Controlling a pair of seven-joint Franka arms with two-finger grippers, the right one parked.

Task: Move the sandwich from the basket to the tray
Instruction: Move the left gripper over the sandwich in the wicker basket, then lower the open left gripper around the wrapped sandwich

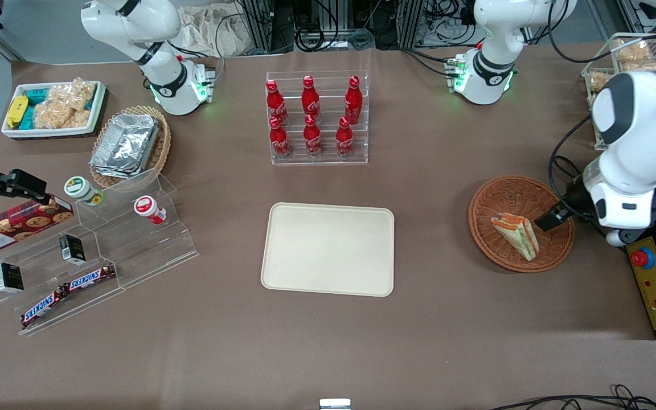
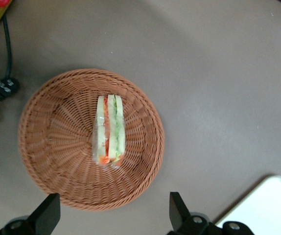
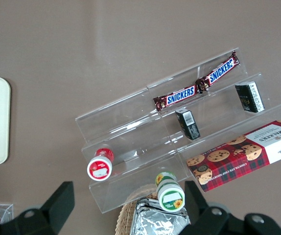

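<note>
Gripper (image 2: 112, 215) fingers spread apart, holding nothing, hovering above the basket (image 2: 47, 147) rim, not yet down on the sandwich (image 2: 109, 129). Sandwich lies in the basket, standing on edge, filling layers facing up. Best approach: centre over the wedge, straddle the bread faces, descend straight, squeeze lightly so the filling isn't crushed, lift clear of the rim before heading for the tray (image 1: 328, 249). Tray sits on the counter (image 1: 430, 239) well apart from the basket, toward the parked arm's end. In the front view the arm hides most of the gripper; only a tray corner shows in the wrist view.
</note>
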